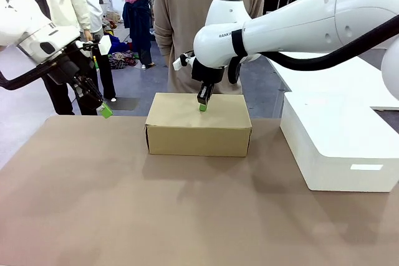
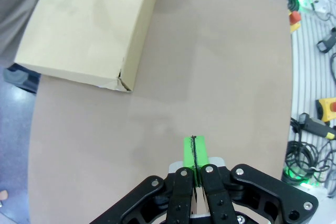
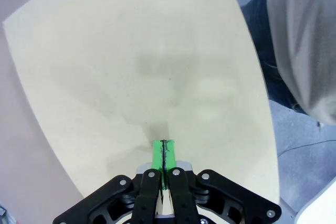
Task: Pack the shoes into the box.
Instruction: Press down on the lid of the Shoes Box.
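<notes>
Lid-pressing step, judged. The shallow tan cardboard box [image 1: 198, 124] sits closed at the centre of the front view on the brown surface [image 1: 124, 210]; the shoes are presumably inside. To finish well, the right pincer [image 1: 202, 107] should press straight down near the lid's middle, lightly enough not to dent the card. That pincer is clenched on nothing, its 2 green pads [image 3: 164, 153] together, tip at or just above the lid; contact cannot be told. The right arm reaches in from the upper right, wrist pointing down. The left pincer [image 1: 105, 111], likewise clenched and empty, hangs tilted at the upper left, well apart from the box. A large white block [image 1: 340, 144] stands at the right.
</notes>
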Tool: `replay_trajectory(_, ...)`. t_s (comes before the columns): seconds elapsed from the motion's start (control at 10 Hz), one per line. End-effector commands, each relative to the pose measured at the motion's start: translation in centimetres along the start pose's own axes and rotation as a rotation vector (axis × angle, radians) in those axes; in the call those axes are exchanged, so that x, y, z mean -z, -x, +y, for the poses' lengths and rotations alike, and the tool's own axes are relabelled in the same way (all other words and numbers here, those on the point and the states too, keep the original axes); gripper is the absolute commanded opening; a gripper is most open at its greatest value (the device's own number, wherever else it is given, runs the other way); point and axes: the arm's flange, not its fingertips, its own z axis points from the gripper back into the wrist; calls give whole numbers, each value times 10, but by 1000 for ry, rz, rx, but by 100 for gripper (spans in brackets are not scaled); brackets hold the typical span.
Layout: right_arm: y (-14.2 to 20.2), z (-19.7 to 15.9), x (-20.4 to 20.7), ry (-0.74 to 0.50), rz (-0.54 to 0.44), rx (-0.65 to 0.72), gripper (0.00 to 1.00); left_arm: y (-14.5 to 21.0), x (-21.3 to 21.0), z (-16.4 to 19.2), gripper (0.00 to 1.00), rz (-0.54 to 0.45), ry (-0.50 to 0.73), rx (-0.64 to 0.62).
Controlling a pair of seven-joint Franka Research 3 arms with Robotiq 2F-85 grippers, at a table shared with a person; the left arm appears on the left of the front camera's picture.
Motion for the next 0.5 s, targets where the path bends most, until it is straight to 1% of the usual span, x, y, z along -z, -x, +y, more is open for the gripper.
replay_trajectory(0.0, -6, 4, -39, 31, -15, 10, 0, 0, -3, 0, 0, 13, -6, -7)
replay_trajectory(0.1, -6, 6, -62, 39, -21, -6, 0, 0, -3, 0, 0, 13, -6, -7)
replay_trajectory(0.4, 6, 22, -94, 36, -16, -60, 0, 0, -3, 0, 0, 13, -6, -7)
